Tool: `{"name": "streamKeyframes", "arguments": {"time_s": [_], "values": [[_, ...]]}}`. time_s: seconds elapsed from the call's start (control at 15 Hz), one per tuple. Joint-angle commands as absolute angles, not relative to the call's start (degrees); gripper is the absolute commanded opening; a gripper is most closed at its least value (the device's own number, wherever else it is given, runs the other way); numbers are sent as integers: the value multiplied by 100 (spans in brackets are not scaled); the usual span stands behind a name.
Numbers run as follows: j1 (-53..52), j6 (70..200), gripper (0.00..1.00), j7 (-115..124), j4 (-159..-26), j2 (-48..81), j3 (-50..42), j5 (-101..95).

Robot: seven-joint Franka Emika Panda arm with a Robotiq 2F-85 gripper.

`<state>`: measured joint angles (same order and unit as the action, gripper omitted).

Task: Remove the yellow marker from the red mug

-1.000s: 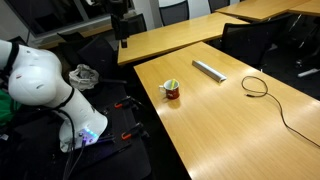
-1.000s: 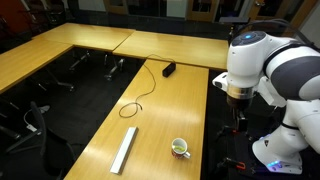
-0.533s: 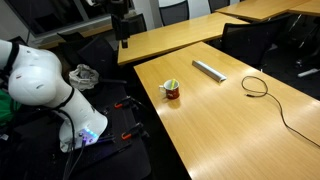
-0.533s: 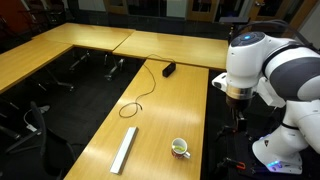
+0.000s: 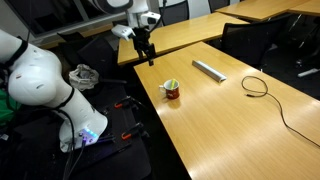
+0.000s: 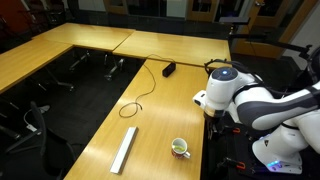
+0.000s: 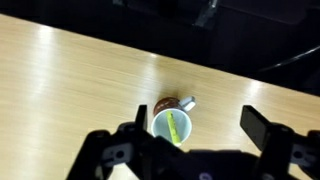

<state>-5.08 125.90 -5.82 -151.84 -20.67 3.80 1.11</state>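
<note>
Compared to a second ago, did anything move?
The gripper swung over toward the red mug and now hangs near it, open and holding nothing. The red mug, the yellow marker inside it, the grey bar and the cable stayed put.

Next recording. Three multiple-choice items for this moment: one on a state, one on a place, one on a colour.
1. How is the pincer set? A) shut on something B) shut, empty C) open
2. Where is the yellow marker? A) in the pincer B) inside the red mug C) leaning against the mug's outside
3. What colour is the mug's inside? A) whitish B) black C) blue

C: its fingers stand wide apart, holding nothing.
B: the wrist view shows it within the mug's rim.
A: rim and inside look pale.
</note>
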Motion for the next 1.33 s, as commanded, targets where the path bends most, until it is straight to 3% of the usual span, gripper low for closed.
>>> {"name": "streamKeyframes", "arguments": {"time_s": [0.0, 0.53, 0.87, 1.0, 1.27], "values": [[-568, 13363, 100, -1254, -14925, -853, 285, 10], [-459, 14365, 100, -1602, -13858, 1425, 401, -912], [-442, 14497, 81, -1678, -13255, 2245, 505, -954], [-435, 14566, 69, -1668, -13127, 2446, 511, -976], [-401, 14827, 65, -1619, -12988, 2726, 515, -944]]}}
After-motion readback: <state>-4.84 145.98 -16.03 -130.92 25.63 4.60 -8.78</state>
